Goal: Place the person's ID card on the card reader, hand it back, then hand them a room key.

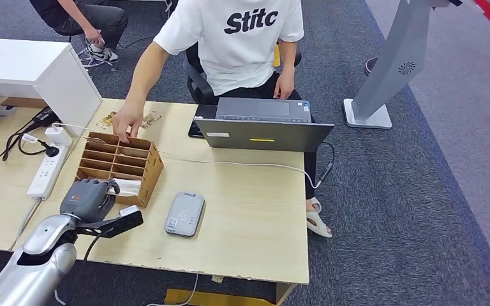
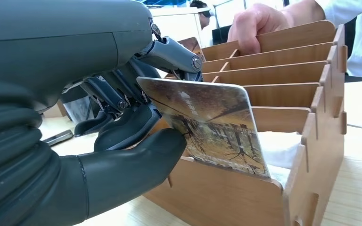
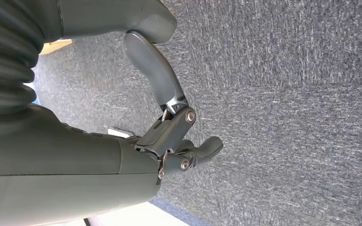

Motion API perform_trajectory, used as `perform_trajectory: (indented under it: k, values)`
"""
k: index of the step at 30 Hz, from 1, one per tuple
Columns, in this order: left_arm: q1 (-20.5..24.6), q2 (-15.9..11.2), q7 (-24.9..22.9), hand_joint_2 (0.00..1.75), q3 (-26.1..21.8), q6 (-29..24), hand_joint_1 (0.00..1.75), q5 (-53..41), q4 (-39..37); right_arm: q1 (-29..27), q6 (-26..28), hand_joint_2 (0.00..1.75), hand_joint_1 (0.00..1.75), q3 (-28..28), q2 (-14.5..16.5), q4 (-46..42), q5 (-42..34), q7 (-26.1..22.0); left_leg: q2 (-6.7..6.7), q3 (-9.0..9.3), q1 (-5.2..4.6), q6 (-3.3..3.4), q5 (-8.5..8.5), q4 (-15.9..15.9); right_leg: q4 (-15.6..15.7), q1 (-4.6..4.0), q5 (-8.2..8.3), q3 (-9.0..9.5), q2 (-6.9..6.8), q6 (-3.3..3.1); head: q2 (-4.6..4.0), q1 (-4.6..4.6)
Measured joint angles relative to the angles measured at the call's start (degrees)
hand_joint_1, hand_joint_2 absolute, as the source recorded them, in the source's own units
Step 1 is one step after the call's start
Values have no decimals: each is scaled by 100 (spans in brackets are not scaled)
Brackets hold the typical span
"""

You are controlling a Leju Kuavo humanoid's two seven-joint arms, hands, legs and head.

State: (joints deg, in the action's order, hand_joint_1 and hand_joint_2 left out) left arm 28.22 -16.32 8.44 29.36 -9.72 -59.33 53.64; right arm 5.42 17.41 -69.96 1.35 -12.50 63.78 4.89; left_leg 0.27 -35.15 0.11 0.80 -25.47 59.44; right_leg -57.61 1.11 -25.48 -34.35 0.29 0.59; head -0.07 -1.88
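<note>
the left hand (image 2: pixel 122 127) pinches a room key card (image 2: pixel 207 125) at the wooden slotted rack (image 1: pixel 120 167) — a person's hand (image 1: pixel 126 122) touches the rack's far side. the card reader (image 1: pixel 184 213) lies just beside it. the right hand (image 3: pixel 169 122) hangs over carpet, fingers apart, holding nothing.

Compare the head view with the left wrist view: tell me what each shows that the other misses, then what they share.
Head view only: the card reader lying on the desk, the laptop, the power strip.

Left wrist view only: the printed face of the card pinched in the left hand, a tree picture.

Both: the left hand at the wooden organizer, and the person's hand at its far side.
</note>
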Motion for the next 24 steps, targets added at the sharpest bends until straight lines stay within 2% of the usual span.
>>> perform_trajectory:
  k: [18, 21, 24]
  values:
    - [95, -21, -1, 175, -499, -298, 175, 123, 560, 0, 27, 175, 0, 1, -2, 0, 16, -16, 0, -1, 1, 1, 2, 0, 0, -1, 1, -1, 0, 1, 0, -1]
    - [242, -54, -2, 175, -598, -340, 175, 191, 687, 2, 33, 175, 0, 9, -4, -1, 37, -32, -2, -1, 1, 1, 5, 1, 0, -1, 3, -2, -1, 3, 0, -1]
    - [574, -122, -13, 175, -725, -264, 175, 217, 801, 5, 34, 175, 0, 36, -11, -1, 61, -42, -4, -2, 2, 0, 8, 1, 0, -1, 7, -2, -3, 5, 0, 0]
